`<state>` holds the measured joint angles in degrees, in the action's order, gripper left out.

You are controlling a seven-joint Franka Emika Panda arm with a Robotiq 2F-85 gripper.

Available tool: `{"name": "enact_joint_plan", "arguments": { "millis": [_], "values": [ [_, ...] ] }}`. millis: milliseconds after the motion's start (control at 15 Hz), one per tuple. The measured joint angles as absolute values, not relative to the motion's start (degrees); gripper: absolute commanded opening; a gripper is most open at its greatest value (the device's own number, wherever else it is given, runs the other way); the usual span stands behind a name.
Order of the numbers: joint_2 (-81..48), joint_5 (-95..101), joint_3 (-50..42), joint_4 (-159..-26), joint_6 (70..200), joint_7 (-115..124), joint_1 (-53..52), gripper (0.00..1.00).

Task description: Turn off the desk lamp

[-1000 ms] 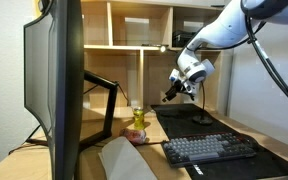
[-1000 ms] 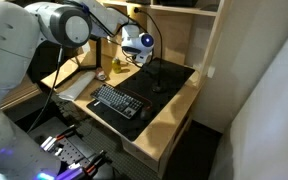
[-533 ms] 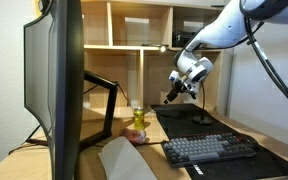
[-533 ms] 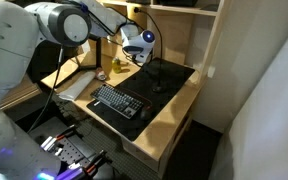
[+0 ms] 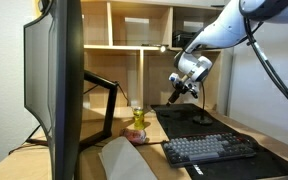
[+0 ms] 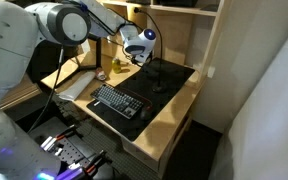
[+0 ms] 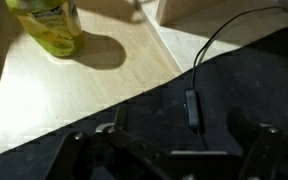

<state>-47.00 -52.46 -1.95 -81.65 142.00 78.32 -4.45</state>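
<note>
Drifting a touch rightward since a second ago, the gripper point(image 5: 173, 96) hovers open near the desk lamp point(image 5: 202, 120). It stands on its small base at the far end of the black mat point(image 7: 254, 80), stem curving up toward the shelf. Wrist view suggests why the claw hovers here: a cord, seemingly the lamp's, carries an inline switch point(image 7: 193, 108), lying just ahead of the wide-apart, empty jaws. Likely that's the target. Left of it sits a yellow bottle point(image 7: 46, 24); the keyboard point(image 5: 209, 149) waits nearer.
</note>
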Motion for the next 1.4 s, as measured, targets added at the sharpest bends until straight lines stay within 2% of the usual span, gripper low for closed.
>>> {"name": "enact_joint_plan", "arguments": {
  "millis": [200, 1400],
  "values": [
    [-46.94, -47.34, -2.63, -81.62, 139.53, 84.33, -4.61, 1.0],
    [-46.95, -47.3, -2.4, -81.62, 139.61, 84.34, -4.53, 1.0]
  ]
}}
